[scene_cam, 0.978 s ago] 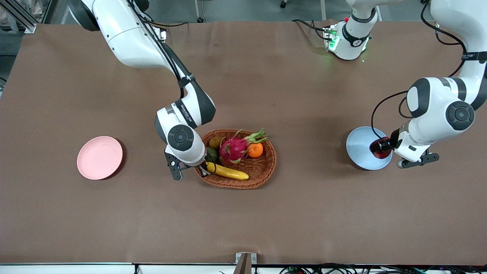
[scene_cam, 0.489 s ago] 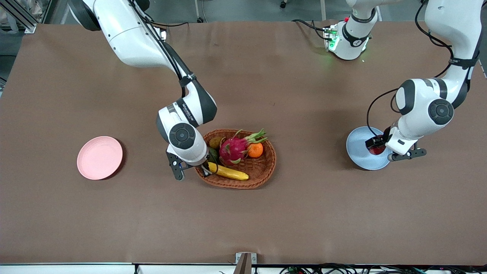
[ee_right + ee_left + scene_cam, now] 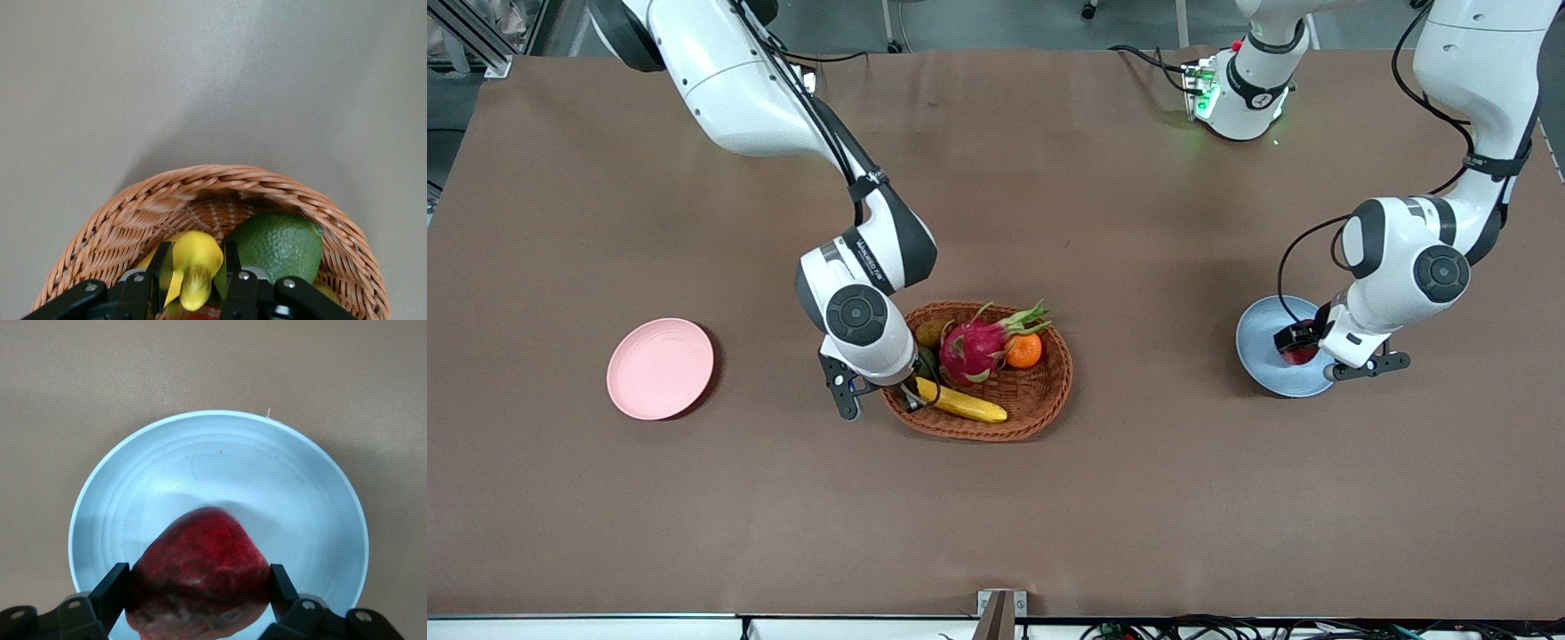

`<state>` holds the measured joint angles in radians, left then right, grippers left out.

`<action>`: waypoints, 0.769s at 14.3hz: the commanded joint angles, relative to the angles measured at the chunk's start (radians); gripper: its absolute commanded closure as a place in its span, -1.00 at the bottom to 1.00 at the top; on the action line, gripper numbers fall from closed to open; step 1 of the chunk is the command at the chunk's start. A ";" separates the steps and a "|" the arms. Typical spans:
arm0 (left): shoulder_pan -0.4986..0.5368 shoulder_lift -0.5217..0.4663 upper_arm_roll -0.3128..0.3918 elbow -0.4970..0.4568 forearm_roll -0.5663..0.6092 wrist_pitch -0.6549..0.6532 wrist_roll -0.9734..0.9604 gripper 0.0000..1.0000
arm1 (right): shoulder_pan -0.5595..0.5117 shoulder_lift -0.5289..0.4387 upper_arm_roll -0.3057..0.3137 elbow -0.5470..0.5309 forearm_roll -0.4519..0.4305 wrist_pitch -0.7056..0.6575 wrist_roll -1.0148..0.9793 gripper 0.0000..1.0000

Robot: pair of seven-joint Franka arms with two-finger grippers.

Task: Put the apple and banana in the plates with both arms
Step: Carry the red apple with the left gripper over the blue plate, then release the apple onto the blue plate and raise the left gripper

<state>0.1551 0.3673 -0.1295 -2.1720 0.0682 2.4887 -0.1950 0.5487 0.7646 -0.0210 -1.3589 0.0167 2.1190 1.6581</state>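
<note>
Here the fingers of the left gripper are clenched on the apple, one on each side of it, and they hold it low over the blue plate, close to the middle. To do this step well, I think the arm should go down until the apple sits on the plate, and only then release, so the lumpy fruit does not roll to the rim.

The right gripper is closing its fingers around the end of the banana, which lies in the basket beside a green fruit. The grip will be at the tip, so the banana can swing; a slow, straight lift should clear the basket wall.

In the front view, the pink plate waits empty on the counter toward the right arm's end, well apart from the basket. A dragon fruit and an orange are also in the basket.
</note>
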 commanded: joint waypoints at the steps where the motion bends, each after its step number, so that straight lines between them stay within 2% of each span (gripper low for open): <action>1: 0.012 -0.022 -0.010 0.000 0.021 0.003 0.009 -1.00 | 0.011 -0.010 -0.002 -0.009 0.003 0.007 0.009 0.24; 2: 0.012 -0.043 -0.012 0.003 0.021 -0.013 0.011 -1.00 | 0.011 -0.010 -0.002 -0.009 0.003 0.007 0.008 0.42; 4: 0.012 -0.096 -0.015 0.033 0.021 -0.080 0.012 -1.00 | 0.010 -0.010 -0.002 -0.008 0.003 0.007 0.005 0.95; 8: 0.009 -0.229 -0.025 0.168 0.009 -0.385 0.028 -1.00 | -0.007 -0.016 0.000 -0.003 0.003 -0.002 -0.006 0.99; 11: 0.011 -0.287 -0.051 0.302 -0.002 -0.592 0.028 -1.00 | -0.018 -0.047 0.001 -0.003 0.020 -0.037 -0.049 0.99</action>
<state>0.1556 0.1104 -0.1580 -1.9432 0.0684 2.0116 -0.1795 0.5454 0.7615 -0.0256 -1.3494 0.0183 2.1197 1.6466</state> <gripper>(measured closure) 0.000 0.797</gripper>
